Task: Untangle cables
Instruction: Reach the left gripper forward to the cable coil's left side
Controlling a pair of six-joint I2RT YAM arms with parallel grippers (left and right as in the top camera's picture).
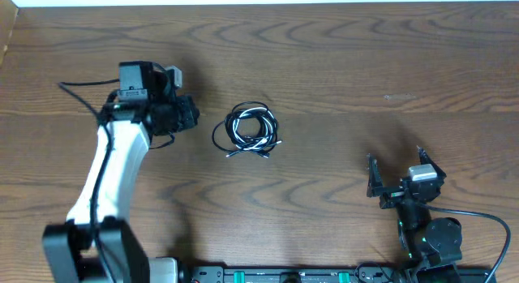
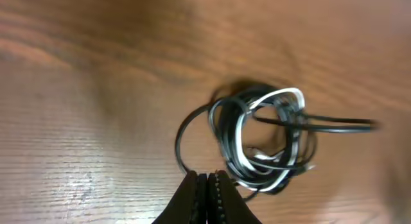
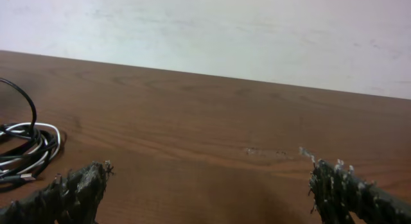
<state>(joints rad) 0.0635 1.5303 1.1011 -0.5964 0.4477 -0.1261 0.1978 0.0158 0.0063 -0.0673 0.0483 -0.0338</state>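
The cables (image 1: 247, 129) lie in one small tangled coil of black and white cords at the middle of the table. In the left wrist view the cables (image 2: 263, 140) show a black loop sticking out at the left and a black strand running off to the right. My left gripper (image 1: 191, 113) is just left of the coil. Its jaws are shut, pad against pad, with nothing seen between them, and the left gripper's tips (image 2: 207, 179) are still well above the table, short of the black loop. My right gripper (image 1: 397, 173) hovers open at the lower right, far from the coil. The right wrist view shows the right gripper (image 3: 209, 172) empty and the cables (image 3: 26, 147) at the far left.
The wooden table (image 1: 340, 72) ends at a pale wall along the far edge. A thick black cord (image 1: 81, 90) trails from the left arm, another (image 1: 486, 218) from the right arm's base. A black rail with green fittings (image 1: 284, 275) runs along the near edge.
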